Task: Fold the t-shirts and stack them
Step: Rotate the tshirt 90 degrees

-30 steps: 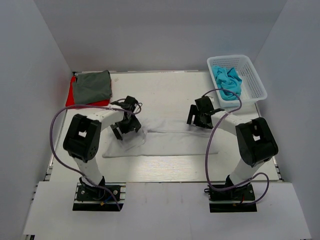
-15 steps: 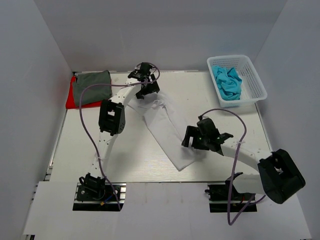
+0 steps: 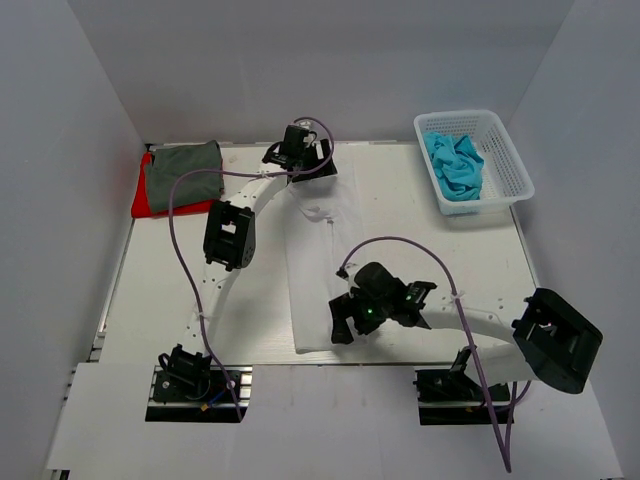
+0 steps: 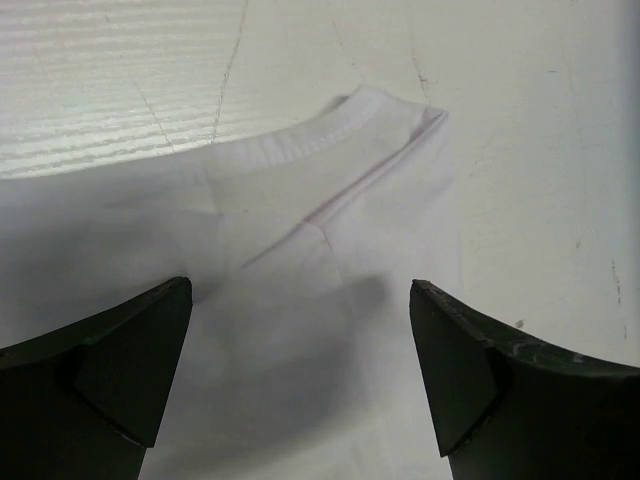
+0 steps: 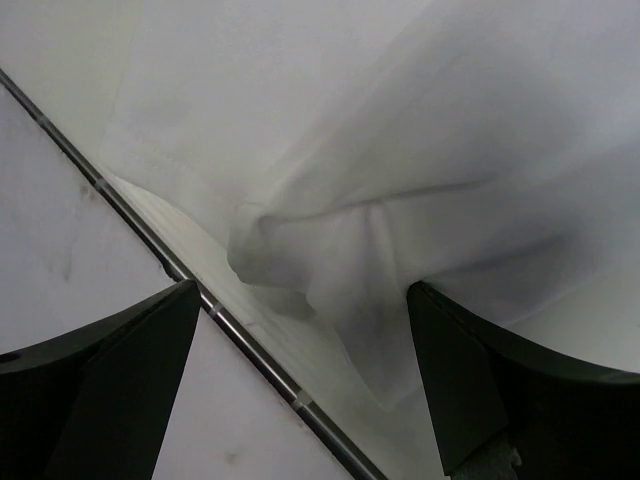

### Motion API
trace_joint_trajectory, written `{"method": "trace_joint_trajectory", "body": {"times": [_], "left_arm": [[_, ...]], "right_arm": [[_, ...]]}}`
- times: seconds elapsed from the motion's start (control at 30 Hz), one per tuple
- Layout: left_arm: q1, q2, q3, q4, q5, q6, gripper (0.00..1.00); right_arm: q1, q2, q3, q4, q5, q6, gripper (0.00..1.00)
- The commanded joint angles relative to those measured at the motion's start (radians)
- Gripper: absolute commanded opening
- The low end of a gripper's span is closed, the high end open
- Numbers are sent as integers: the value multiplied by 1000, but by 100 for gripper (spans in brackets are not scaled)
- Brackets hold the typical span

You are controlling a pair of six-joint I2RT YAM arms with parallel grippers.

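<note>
A white t-shirt (image 3: 315, 270) lies as a long folded strip running from the far side of the table to its near edge. My left gripper (image 3: 308, 165) is open at the far end; in the left wrist view it (image 4: 300, 290) hovers over the cloth just short of the collar (image 4: 330, 140). My right gripper (image 3: 345, 322) is open at the near end, and in the right wrist view it (image 5: 303, 290) straddles a crumpled corner of the shirt (image 5: 300, 250). A folded dark grey t-shirt (image 3: 182, 172) rests on a red one (image 3: 140, 198) at the back left. Turquoise t-shirts (image 3: 455, 165) lie in part of the basket.
The white mesh basket (image 3: 512, 160) stands at the back right corner. A metal strip (image 5: 150, 240) marks the table's front edge right under my right gripper. Grey walls close in the table on three sides. Purple cables loop from both arms.
The left arm swung from mid-table to the far edge and the right arm came back to the near edge. The white shirt turned from lying crosswise to lengthwise.
</note>
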Motion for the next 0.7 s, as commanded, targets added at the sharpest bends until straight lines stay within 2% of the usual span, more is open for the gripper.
{"method": "trace_joint_trajectory", "body": {"times": [0.0, 0.13, 0.27, 0.37, 0.43, 0.57, 0.67], "left_arm": [[13, -8, -1, 52, 29, 95, 99], [13, -42, -1, 138, 19, 114, 99], [13, -66, 103, 138, 0, 125, 99], [22, -121, 71, 153, -18, 143, 99], [22, -187, 62, 154, -18, 163, 99], [22, -311, 65, 77, -17, 193, 99], [13, -521, -82, -82, -49, 154, 99]], "right_arm": [[35, -5, 11, -133, 1, -49, 90], [41, -69, 36, -138, 21, -81, 90], [40, -187, 51, -150, 0, -96, 90], [41, -253, 45, -169, -11, -99, 90], [41, -273, 37, -178, 35, -75, 90], [38, -264, 17, -115, 21, -72, 90], [38, -215, 7, -11, -67, -102, 90]]}}
